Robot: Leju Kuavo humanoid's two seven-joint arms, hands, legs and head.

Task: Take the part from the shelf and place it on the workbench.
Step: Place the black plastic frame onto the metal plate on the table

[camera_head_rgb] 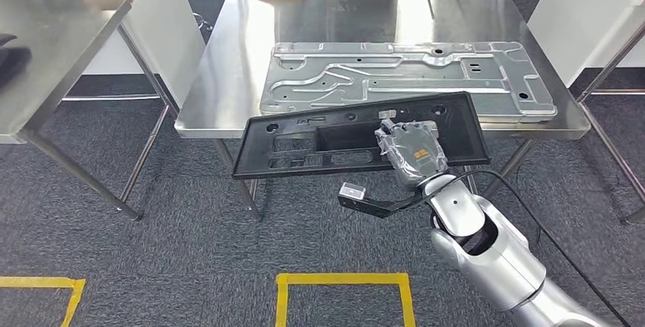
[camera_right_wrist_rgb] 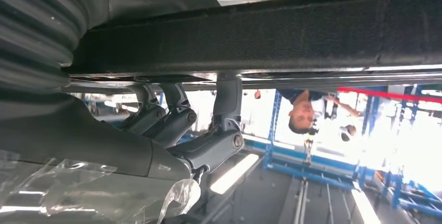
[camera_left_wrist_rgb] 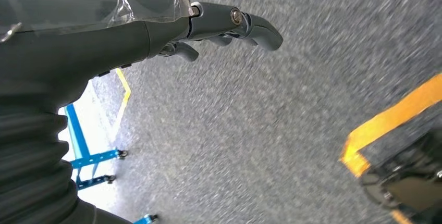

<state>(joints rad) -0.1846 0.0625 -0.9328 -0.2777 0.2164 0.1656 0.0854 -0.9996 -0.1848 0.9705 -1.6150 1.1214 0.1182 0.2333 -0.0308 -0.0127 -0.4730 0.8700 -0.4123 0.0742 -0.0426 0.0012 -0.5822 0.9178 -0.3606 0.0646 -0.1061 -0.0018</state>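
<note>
Part, black and flat, gripped by right hand near its right end, held level just over workbench front edge, its far edge overlapping silver panel lying along that edge. Right fingers bent down onto part's top side in right wrist view. Left hand hanging over grey carpet beside yellow tape, fingers loosely curled, grasping nothing. Person standing far behind workbench.
</note>
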